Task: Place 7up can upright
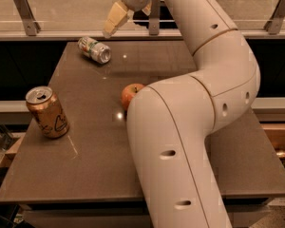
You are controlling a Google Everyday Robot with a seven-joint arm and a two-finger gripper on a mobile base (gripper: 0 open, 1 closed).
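I have only one camera view to steer by.

The 7up can lies on its side in the upper left part of the table, close to the far edge. Its shiny round end points to the lower right of the picture. I cannot see inside it. The bronze can stands upright at the left of the picture, near the table's left edge and well apart from the 7up can. I can see its top, but I cannot tell what is in it.

The gripper hangs at the top of the picture, above the far edge of the table and a little right of the 7up can. It is not touching the can. The claw is open.

The table top is brown and smooth, with small spots of light on it. An apple sits near the middle, half hidden behind the big white arm. Behind the table runs a rail with metal posts.

Bare table top lies between the two cans. The arm fills most of the right side of the picture and covers the table's right part.
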